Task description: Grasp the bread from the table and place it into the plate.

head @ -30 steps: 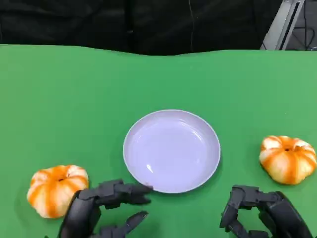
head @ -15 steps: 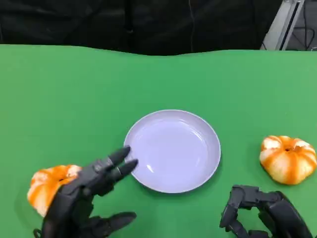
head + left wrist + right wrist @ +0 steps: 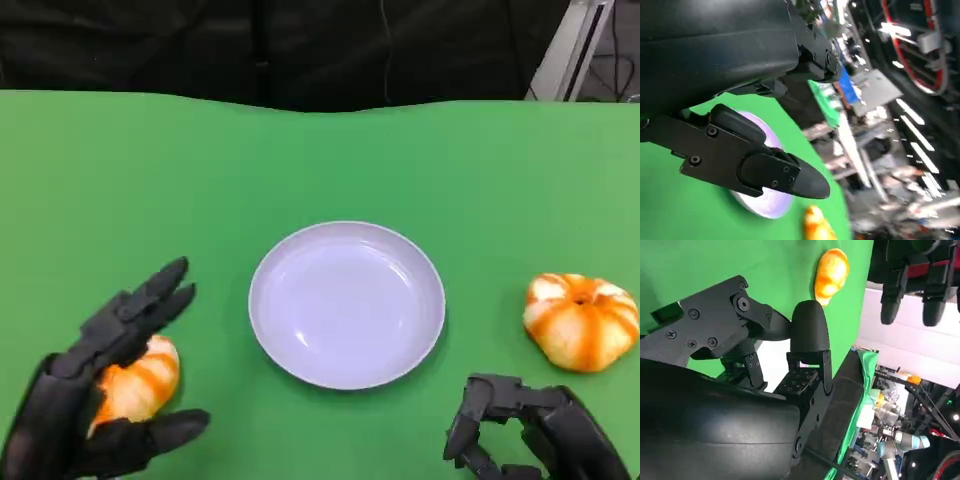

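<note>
The plate (image 3: pixel 346 304) sits at the middle of the green counter (image 3: pixel 320 170). It is round, shallow and pale lavender-white, with a smooth glossy surface and a raised rim, and nothing lies in it.

Two bread pieces rest on the counter, one on each side of the plate. Both are rounded and pumpkin-shaped, with orange and cream ribs. The left bread (image 3: pixel 140 378) lies well apart from the plate, on its near-left side. The right bread (image 3: pixel 581 320) lies near the plate on its right, clear of the rim.

The left robot hand (image 3: pixel 95 400) is matte black with its fingers spread. It reaches over the left bread, fingers above and thumb below. The head view does not show whether the fingers touch it. The right robot hand (image 3: pixel 530 435) is near the plate's lower right, fingers curled inward around nothing, apart from the right bread.

The left wrist view shows one black finger (image 3: pixel 770 167) in front of the plate's pale edge, with an orange bread piece beyond it. The right wrist view shows a bread piece (image 3: pixel 831 275) on the green surface beyond the curled fingers (image 3: pixel 810 335).
</note>
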`<state>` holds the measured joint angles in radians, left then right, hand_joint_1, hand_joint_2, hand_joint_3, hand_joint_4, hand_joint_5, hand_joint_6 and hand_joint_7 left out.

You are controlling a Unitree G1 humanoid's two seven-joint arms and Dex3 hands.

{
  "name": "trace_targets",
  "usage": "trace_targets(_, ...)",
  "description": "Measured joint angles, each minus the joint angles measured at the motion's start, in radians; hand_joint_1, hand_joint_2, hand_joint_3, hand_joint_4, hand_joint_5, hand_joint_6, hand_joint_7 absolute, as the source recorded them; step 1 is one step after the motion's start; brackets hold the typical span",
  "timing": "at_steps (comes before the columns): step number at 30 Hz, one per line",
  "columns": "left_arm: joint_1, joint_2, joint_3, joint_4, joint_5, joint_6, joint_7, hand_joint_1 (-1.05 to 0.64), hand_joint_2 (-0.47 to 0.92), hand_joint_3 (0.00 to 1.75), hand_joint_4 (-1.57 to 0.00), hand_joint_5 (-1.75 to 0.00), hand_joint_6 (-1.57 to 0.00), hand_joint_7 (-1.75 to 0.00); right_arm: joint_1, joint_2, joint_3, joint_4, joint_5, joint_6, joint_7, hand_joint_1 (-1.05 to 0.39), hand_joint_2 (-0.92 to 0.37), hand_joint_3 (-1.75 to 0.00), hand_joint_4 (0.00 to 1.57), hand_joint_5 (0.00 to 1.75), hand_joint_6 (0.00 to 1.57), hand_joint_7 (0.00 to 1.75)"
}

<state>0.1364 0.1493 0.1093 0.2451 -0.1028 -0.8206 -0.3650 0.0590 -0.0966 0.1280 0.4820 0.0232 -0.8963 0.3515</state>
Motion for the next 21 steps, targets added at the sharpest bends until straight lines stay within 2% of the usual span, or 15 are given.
trace_targets(5, -0.023, 0.044, 0.049, 0.035, 0.155, -0.002, 0.105, -0.83, 0.92, 0.12, -0.31, -0.02, -0.34, -0.02, 0.001, 0.000, 0.000, -0.016, -0.001, 0.001, 0.000, -0.23, -0.62, -0.91, 0.79, 1.56, 0.78, 1.33)
trace_targets(10, -0.025, 0.091, 0.078, 0.047, 0.362, 0.016, 0.250, -0.86, 0.92, 0.15, -0.27, 0.00, -0.41, -0.04, 0.002, 0.000, 0.000, -0.018, -0.001, 0.002, -0.001, -0.23, -0.63, -0.91, 0.79, 1.56, 0.78, 1.33)
trace_targets(15, -0.023, 0.130, 0.070, 0.045, 0.521, 0.100, 0.355, -0.90, 0.92, 0.16, -0.25, 0.00, -0.47, -0.05, 0.002, 0.000, -0.001, -0.015, -0.001, 0.000, -0.001, -0.25, -0.63, -0.90, 0.80, 1.57, 0.79, 1.33)
trace_targets(21, -0.016, 0.182, 0.023, 0.009, 0.667, 0.264, 0.408, -0.99, 0.92, 0.22, -0.20, 0.00, -0.44, -0.01, 0.003, 0.000, -0.001, -0.015, -0.002, 0.000, -0.003, -0.25, -0.63, -0.89, 0.80, 1.56, 0.79, 1.32)
